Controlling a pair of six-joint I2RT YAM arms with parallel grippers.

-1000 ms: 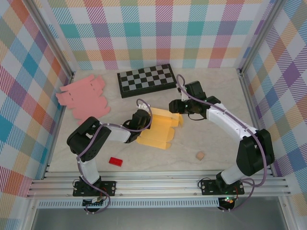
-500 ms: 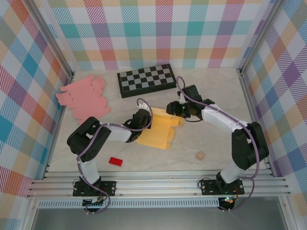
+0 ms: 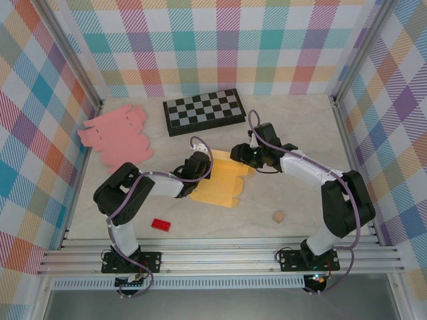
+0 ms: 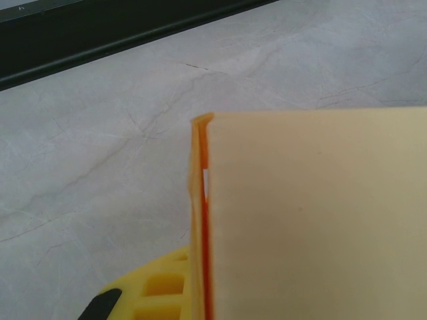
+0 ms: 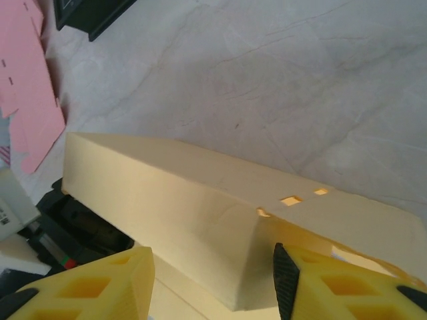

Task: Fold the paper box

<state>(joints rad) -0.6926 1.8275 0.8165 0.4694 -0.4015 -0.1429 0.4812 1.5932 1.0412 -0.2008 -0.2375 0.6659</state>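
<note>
One yellow paper box [image 3: 220, 181], edge pinched in left gripper [image 3: 199, 168], fold between parted fingers [image 5: 87, 283] of right gripper [image 3: 237, 155].

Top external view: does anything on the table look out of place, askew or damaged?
Nothing damaged or spilled. The checkerboard lies slightly askew, the pink box blank sprawls at the far left, and a red block and tan cube sit loose near the front. The yellow paper box is half folded, as expected.
</note>
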